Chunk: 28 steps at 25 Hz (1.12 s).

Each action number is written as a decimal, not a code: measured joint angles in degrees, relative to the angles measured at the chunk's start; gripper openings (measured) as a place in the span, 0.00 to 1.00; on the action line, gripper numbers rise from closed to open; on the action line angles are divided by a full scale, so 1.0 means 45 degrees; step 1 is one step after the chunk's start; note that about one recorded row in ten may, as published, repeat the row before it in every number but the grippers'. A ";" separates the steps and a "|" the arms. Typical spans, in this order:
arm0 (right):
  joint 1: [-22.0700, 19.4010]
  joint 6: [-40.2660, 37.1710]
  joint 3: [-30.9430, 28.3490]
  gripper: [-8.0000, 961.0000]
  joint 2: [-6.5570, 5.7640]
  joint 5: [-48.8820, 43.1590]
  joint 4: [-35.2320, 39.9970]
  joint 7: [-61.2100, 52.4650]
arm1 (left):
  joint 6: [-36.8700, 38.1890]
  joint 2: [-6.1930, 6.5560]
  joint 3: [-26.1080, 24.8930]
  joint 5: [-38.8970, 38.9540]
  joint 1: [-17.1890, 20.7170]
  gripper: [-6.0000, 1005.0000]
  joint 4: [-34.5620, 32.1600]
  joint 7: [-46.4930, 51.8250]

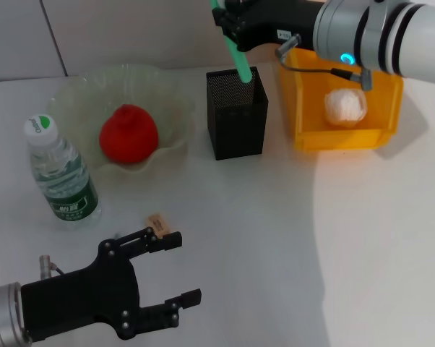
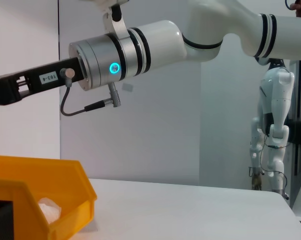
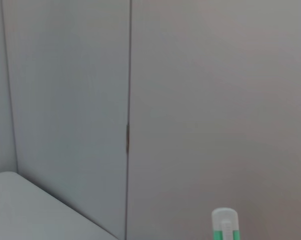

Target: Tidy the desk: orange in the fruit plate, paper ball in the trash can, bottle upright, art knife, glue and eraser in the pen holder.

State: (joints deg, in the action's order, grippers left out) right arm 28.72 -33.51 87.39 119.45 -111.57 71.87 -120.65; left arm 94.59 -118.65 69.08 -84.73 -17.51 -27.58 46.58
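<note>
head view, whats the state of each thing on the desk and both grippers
orange: in the fruit plate
paper ball: in the yellow trash can
bottle: upright, cap on
art knife: green, tilted, lower end above the pen holder, held by the right gripper
eraser: lying on the desk, outside the holder
left gripper: open, empty, near the eraser

The right gripper [image 1: 228, 18] reaches in from the far right, jaws closed, while the left gripper [image 1: 175, 269] hovers low, jaws spread.
</note>
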 joint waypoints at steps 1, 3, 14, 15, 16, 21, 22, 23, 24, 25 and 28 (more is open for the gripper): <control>0.0000 0.0000 0.0000 0.31 0.0000 0.0000 0.0000 0.0000 | 0.0000 0.0000 0.0000 0.0000 0.0000 0.77 0.0000 0.0000; 0.0000 0.0217 0.0140 0.31 -0.0002 0.0769 -0.0277 0.0726 | 0.0000 0.0000 0.0001 0.0000 0.0000 0.77 0.0000 0.0000; -0.0082 0.0636 0.0272 0.33 0.0026 0.4614 -0.1642 0.4744 | 0.0013 0.0020 0.0000 0.0000 -0.0016 0.77 -0.0003 0.0004; -0.0046 0.0639 0.0252 0.33 0.0020 0.5312 -0.1959 0.5450 | 0.0014 0.0020 0.0003 -0.0001 -0.0016 0.77 -0.0004 0.0009; -0.0046 0.0639 0.0252 0.34 0.0020 0.5312 -0.1959 0.5450 | 0.0016 0.0021 0.0008 0.0000 -0.0016 0.77 -0.0004 0.0012; 0.0001 0.0641 0.0187 0.35 0.0011 0.6590 -0.2520 0.6944 | 0.0038 0.0020 0.0020 0.0000 -0.0016 0.77 -0.0003 0.0018; 0.0011 0.0641 0.0159 0.35 0.0010 0.6793 -0.2627 0.7184 | 0.0046 0.0021 0.0020 0.0000 -0.0016 0.77 -0.0004 0.0018; 0.0029 0.0643 0.0138 0.35 0.0010 0.6975 -0.2731 0.7419 | 0.0046 0.0021 0.0020 0.0000 -0.0016 0.77 -0.0004 0.0018; 0.0056 0.0643 0.0129 0.35 0.0011 0.7138 -0.2847 0.7614 | 0.0046 0.0021 0.0020 0.0000 -0.0016 0.77 -0.0004 0.0018; 0.0142 0.0643 0.0117 0.35 0.0013 0.7535 -0.3133 0.8080 | 0.0060 0.0021 0.0020 0.0000 -0.0012 0.77 -0.0004 0.0020; 0.0264 0.0644 0.0112 0.36 0.0015 0.7961 -0.3451 0.8516 | 0.0073 0.0020 0.0020 0.0000 -0.0004 0.77 -0.0003 0.0020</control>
State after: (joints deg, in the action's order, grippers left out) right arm 29.90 -30.61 87.90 119.52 -75.74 56.34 -82.32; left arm 94.92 -118.56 69.17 -84.73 -17.53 -27.60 46.67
